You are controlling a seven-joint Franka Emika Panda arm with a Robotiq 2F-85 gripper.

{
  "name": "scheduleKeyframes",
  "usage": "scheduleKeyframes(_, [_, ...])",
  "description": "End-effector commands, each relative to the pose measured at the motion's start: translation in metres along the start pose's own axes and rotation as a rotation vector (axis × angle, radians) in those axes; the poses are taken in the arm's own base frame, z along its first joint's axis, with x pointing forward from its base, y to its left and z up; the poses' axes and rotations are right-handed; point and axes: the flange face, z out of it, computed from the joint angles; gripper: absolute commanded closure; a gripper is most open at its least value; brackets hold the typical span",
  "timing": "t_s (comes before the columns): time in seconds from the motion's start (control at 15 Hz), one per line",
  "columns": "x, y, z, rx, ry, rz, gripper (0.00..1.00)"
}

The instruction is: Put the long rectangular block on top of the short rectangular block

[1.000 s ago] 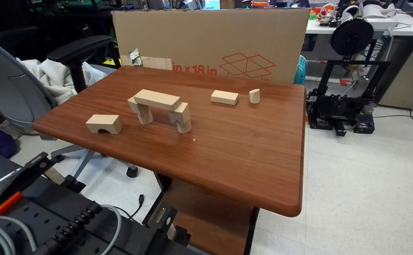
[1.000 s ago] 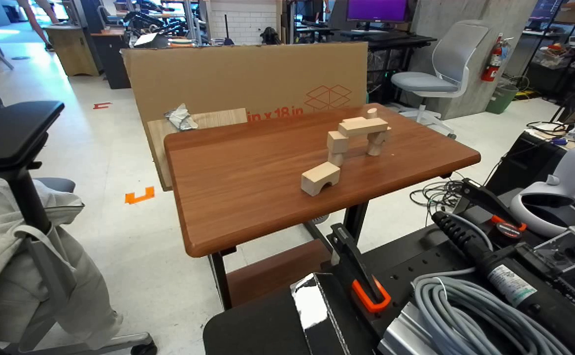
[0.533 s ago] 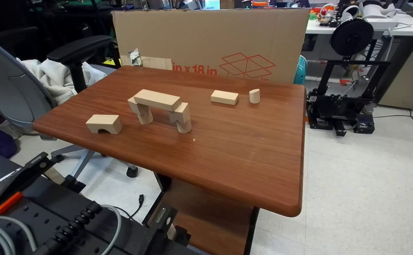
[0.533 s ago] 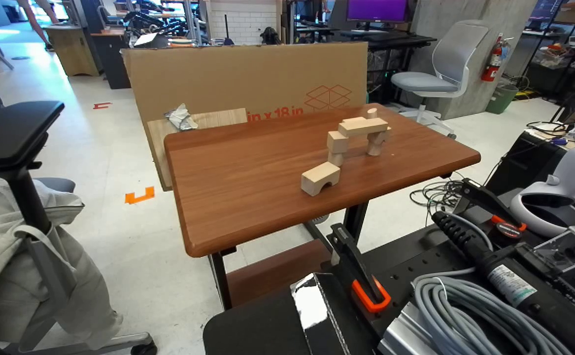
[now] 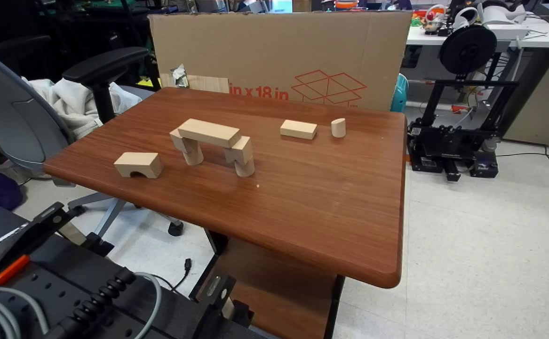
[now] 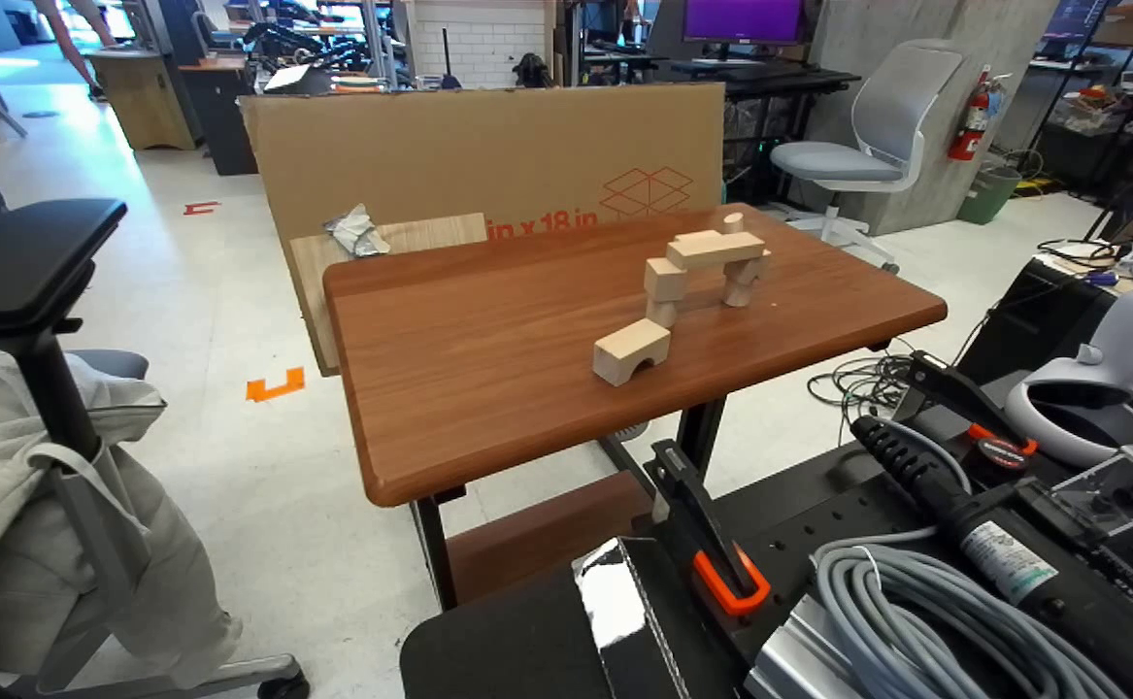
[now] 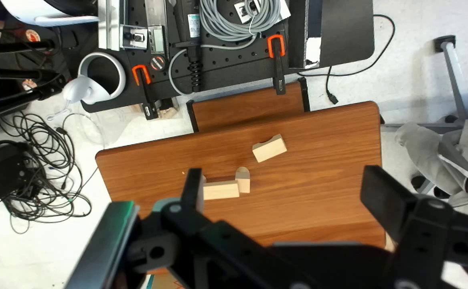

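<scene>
The long rectangular block (image 5: 208, 132), a pale wooden plank, lies across two pillars like a bridge; it also shows there in an exterior view (image 6: 716, 250). In the wrist view the long block (image 7: 221, 190) is partly covered by a finger. The short rectangular block (image 5: 298, 130) lies flat on the table behind and right of the bridge; in an exterior view the short block (image 6: 697, 235) is mostly hidden behind the plank. It does not show in the wrist view. My gripper (image 7: 285, 176) is wide open and empty, high above the table; the exterior views do not show it.
Each pillar is a small block (image 5: 241, 149) on a cylinder (image 5: 244, 167). An arch-notched block (image 5: 138, 165) stands near the table's (image 5: 330, 212) front edge. A slant-topped cylinder (image 5: 338, 128) stands beside the short block. A cardboard sheet (image 5: 274, 52) stands behind the table.
</scene>
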Motion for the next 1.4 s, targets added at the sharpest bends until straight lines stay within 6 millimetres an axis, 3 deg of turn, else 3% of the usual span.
scheduleKeyframes(0.0, [0.000,0.000,-0.001,-0.001,-0.001,0.000,0.00])
scheduleKeyframes(0.47, [0.000,0.000,-0.001,-0.001,-0.001,0.000,0.00])
scheduleKeyframes(0.73, [0.016,0.006,0.010,0.004,-0.021,-0.056,0.00])
scheduleKeyframes(1.07, [0.064,0.031,0.036,-0.030,-0.013,-0.246,0.00])
scheduleKeyframes(1.33, [0.118,0.048,0.081,-0.136,0.019,-0.473,0.00])
